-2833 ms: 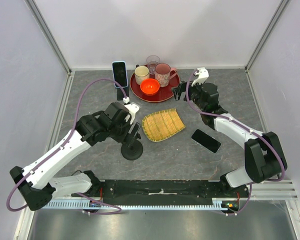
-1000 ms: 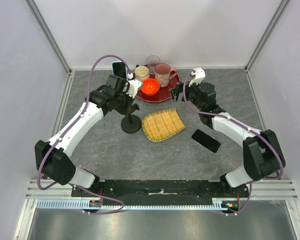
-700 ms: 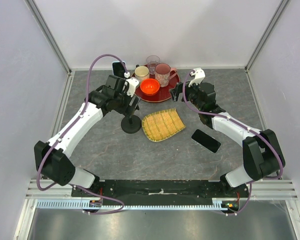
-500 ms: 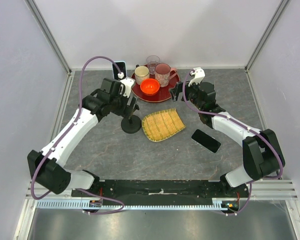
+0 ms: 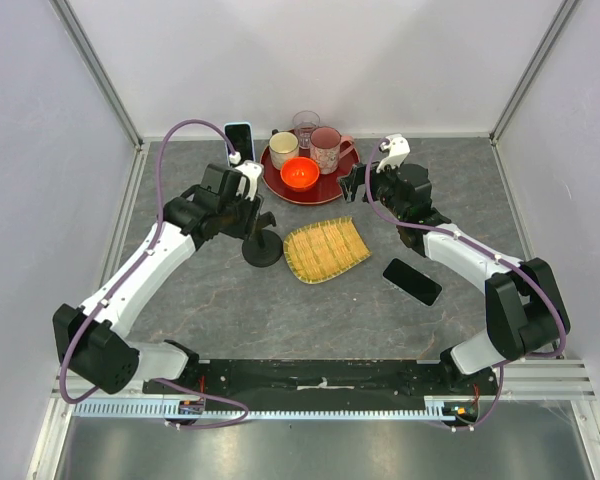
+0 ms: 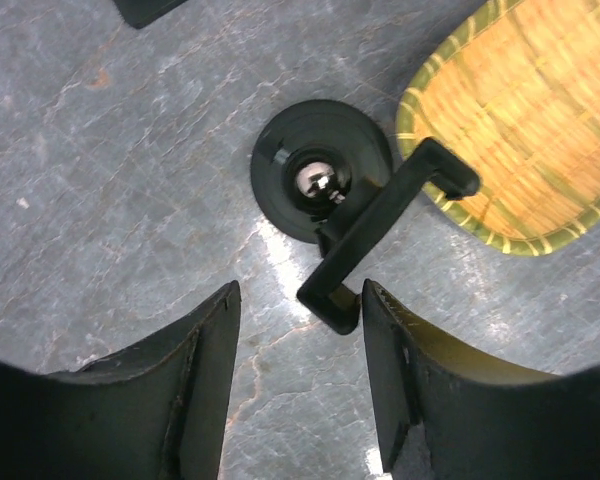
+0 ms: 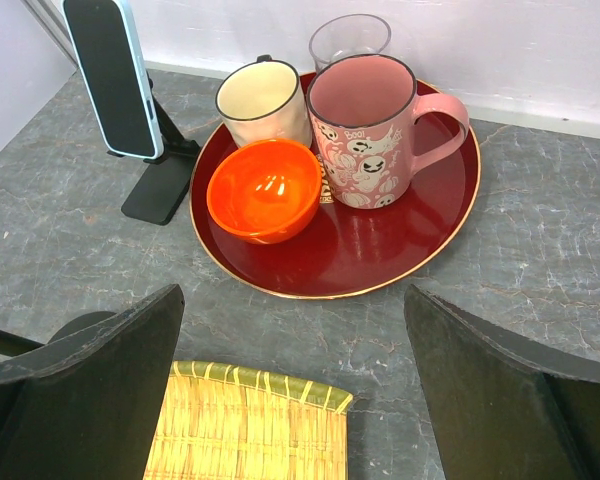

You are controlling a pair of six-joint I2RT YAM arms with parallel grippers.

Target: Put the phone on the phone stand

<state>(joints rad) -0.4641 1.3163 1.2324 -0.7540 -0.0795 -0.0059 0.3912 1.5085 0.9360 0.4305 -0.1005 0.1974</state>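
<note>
The table [image 5: 310,310] is looking like grey marbled stone, boxed in by plain white walls [image 5: 320,60] with metal posts in the corners.

Nearest in, the phone [image 5: 412,282] is lying flat on the right half of the table, dark face up. In the top view its long axis is running diagonally, from far-left to near-right. It's sitting apart from everything else, just beside the right arm's forearm.

Further in, the phone stand [image 6: 320,170] is standing on its round black base with nothing on it. Its cradle bar is reaching toward the woven tray [image 6: 520,130] just to its right. The left gripper [image 6: 300,295] is hanging right over the stand, fingers partly spread and holding nothing. One end of the cradle bar is showing in the gap between them, and I can't tell if it's touching either finger.

The right gripper [image 7: 292,300] is hovering spread wide, gripping nothing, and facing the red tray [image 7: 420,240] at the back. That tray is carrying an orange bowl [image 7: 263,190], a cream cup [image 7: 263,105], a clear glass [image 7: 350,40] and a pink mug [image 7: 365,130]. The mug is showing a ghost print and what looks like "Boo!".

Left of that tray, a second phone [image 7: 113,75] in a light blue case is propped up on its own holder.
</note>
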